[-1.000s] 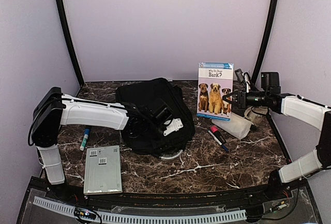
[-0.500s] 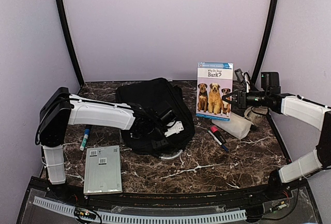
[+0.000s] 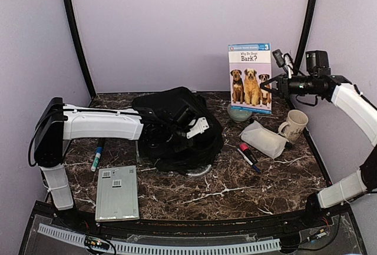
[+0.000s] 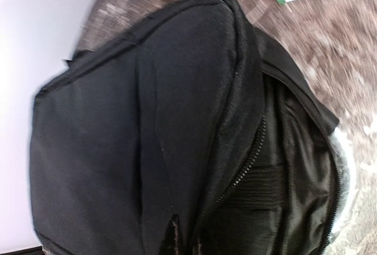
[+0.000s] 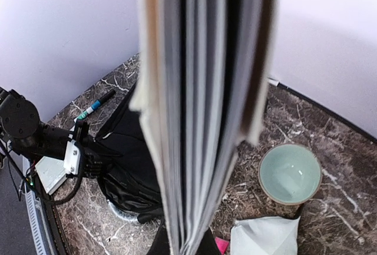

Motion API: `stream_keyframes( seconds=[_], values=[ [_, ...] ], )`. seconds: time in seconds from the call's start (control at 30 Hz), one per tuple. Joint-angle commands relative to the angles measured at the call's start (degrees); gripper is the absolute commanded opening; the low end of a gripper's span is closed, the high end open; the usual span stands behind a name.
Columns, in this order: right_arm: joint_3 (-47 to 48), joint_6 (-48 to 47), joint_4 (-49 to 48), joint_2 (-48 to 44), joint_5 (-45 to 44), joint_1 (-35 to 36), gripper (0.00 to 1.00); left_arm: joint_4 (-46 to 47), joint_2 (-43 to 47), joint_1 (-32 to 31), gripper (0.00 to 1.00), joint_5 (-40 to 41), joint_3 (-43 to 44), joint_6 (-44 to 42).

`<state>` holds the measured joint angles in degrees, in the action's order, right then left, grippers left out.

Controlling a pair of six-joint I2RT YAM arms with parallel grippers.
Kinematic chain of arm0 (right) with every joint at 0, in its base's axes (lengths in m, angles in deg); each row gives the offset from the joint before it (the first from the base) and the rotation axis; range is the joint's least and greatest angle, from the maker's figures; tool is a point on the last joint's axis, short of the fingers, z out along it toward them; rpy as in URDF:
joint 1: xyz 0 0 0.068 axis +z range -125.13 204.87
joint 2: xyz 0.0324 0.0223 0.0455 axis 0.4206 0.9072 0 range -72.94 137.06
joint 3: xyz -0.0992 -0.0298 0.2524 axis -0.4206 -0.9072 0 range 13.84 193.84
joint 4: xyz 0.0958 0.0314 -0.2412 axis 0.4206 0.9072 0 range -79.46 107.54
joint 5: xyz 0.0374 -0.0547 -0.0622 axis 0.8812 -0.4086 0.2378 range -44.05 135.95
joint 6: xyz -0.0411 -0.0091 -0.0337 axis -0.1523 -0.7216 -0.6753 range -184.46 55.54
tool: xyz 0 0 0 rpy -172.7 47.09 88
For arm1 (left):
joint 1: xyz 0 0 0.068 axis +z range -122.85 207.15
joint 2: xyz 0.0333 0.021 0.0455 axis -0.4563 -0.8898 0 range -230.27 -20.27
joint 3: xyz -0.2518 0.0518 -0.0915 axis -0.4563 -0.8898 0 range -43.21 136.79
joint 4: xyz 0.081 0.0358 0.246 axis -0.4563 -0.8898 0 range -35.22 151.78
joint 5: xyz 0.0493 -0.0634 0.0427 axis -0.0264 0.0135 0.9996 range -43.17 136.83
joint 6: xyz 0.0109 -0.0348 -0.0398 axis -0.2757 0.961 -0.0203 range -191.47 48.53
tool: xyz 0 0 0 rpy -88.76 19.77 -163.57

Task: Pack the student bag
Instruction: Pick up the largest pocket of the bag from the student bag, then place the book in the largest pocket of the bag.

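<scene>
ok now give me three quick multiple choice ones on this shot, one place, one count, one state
1. Where is the green bowl? A on the table between bag and mug; B inside the bag; C on top of the mug.
2. Dogs on the book cover? A two; B three; C five.
3. The book is: A flat on the table; B held upright, off the table, by the right claw; C tucked in the bag.
Answers: 1 A, the top view shows it standing there; 2 B, three sit side by side; 3 B, the claw pinches its edge in the air.
</scene>
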<state>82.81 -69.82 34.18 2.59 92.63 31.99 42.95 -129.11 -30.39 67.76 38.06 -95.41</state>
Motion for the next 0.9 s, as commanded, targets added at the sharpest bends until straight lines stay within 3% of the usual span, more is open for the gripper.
stream_keyframes(
  seconds=[0.0, 0.1, 0.27, 0.37, 0.53, 0.87],
  values=[
    [11.2, -9.6, 17.1, -1.7, -0.1, -0.3, 0.00, 14.0, 9.9, 3.1, 0.00, 2.1, -1.6, -0.8],
    [14.8, -17.1, 26.5, -1.5, 4.8, -0.2, 0.00, 20.3, 12.6, 3.9, 0.00, 0.5, -4.4, -1.8],
    [13.4, -24.0, 33.3, -2.1, 9.8, 1.1, 0.00, 22.6, 13.2, 5.9, 0.00, -3.1, -4.9, 1.7],
    [10.5, -24.5, 33.9, -2.2, 9.9, 4.7, 0.00, 23.6, 13.7, 7.3, 0.00, -7.0, -5.8, 5.6],
    [4.9, -24.6, 34.5, 0.4, 9.3, 12.6, 0.00, 25.4, 13.8, 7.7, 0.00, -6.9, -6.4, 8.1],
    [5.0, -24.0, 38.1, 7.8, 9.3, 18.3, 0.00, 27.9, 15.5, 8.3, 0.00, -6.2, -9.2, 11.4]
  ],
)
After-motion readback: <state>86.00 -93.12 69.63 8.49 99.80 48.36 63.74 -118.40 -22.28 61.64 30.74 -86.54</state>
